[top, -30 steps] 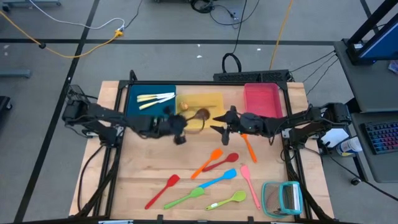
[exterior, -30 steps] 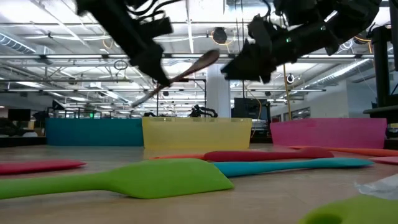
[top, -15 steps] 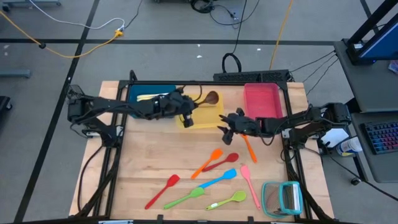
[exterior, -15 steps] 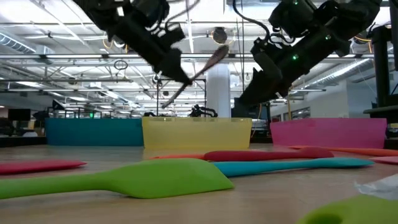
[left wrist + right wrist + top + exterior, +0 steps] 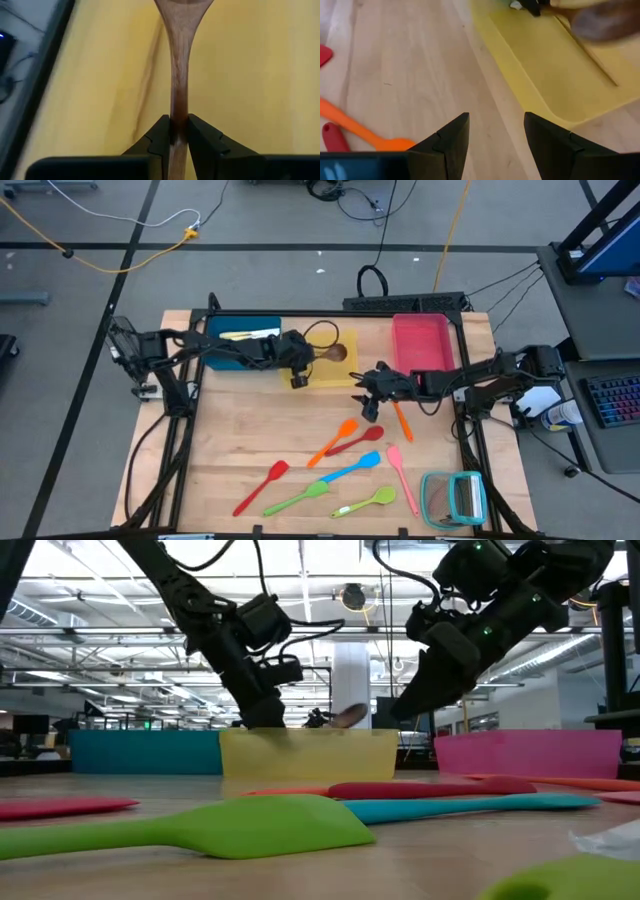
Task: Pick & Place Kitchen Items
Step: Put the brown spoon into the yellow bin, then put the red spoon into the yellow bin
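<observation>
Spanning the far-centre bench (image 5: 240, 460), yellow tray (image 5: 345, 373) takes the wooden spoon (image 5: 330, 354): bowl right, handle running left into left gripper (image 5: 297, 370), fingers (image 5: 161, 137) pinching it. Right gripper (image 5: 368, 406) hovers just nearer, fingers spread, empty.

place: robotics lab / open industrial hall | evidence: exposed ceiling trusses (image 5: 90, 635), floor cables (image 5: 120, 255), wooden table (image 5: 230, 440), keyboard (image 5: 612, 395)
</observation>
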You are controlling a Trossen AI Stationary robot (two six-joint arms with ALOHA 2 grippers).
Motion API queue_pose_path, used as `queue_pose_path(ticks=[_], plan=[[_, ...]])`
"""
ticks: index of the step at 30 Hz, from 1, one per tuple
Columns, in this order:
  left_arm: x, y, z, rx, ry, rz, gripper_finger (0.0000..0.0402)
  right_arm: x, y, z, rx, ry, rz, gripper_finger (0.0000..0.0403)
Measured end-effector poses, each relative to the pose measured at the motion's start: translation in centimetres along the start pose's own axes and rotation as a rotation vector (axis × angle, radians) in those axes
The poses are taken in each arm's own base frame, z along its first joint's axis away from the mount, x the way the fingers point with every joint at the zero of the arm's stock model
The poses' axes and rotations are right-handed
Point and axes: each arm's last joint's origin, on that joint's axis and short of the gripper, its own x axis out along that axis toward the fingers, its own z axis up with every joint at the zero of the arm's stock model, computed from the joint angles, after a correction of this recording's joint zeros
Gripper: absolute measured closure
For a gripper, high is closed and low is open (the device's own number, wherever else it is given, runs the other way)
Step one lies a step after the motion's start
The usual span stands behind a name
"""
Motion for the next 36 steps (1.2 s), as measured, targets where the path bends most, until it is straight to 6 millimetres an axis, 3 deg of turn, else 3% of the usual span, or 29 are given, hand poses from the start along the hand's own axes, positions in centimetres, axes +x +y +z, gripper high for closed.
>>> queue_pose_path(ticks=[9,16,28,32,36], plan=[[1.6,-0.2,-0.6,0.052,0.007,-0.001,0.0338,-0.1,0.5,0.2,-0.020,-0.035,0.023,0.0220],[1.7,0.0,-0.5,0.032,-0.002,0.011,0.0334,-0.1,0.5,0.3,-0.029,-0.042,0.023,0.0220],[1.7,-0.1,0.0,-0.057,-0.054,0.025,0.0250,-0.4,1.0,2.4,-0.235,-0.263,0.045,0.0220],[0.5,-0.2,1.5,-0.090,-0.168,0.035,0.0244,-0.5,1.0,2.7,-0.351,-0.304,0.031,0.0220],[-2.3,0.0,3.2,-0.096,-0.269,0.045,0.0249,-0.5,1.1,2.8,-0.376,-0.310,0.029,0.0220]])
